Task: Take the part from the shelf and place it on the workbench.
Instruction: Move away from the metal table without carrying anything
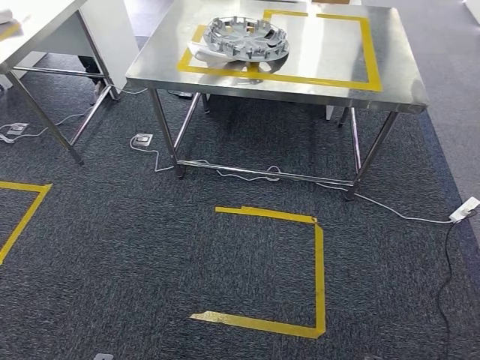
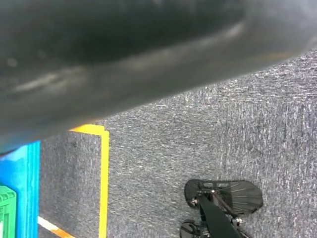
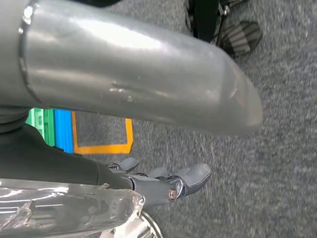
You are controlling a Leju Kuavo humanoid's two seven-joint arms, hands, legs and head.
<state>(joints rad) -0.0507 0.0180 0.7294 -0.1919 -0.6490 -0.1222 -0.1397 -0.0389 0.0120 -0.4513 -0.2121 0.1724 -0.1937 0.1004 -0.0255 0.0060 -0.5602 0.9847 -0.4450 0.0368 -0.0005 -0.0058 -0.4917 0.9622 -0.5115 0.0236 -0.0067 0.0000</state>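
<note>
Right hand: the right hand [image 3: 168, 181] is seen in the right wrist view over grey carpet, fingers stretched out and apart, nothing held.
Left hand: its state cannot be told; a blurred dark shape covers most of the left wrist view.
Part: the part [image 1: 246, 37], a round silver wheel cover, is laid flat on the workbench [image 1: 391, 75], across the left edge of the yellow tape rectangle [image 1: 370, 52].
Floor: a yellow tape outline [image 1: 319, 277] is marked on the carpet in front of the workbench; a white cable [image 1: 396, 214] is run under it.

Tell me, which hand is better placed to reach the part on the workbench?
Left, probably: the part lies toward the workbench's left end, the left arm's side. The right hand hangs low over the carpet.
</note>
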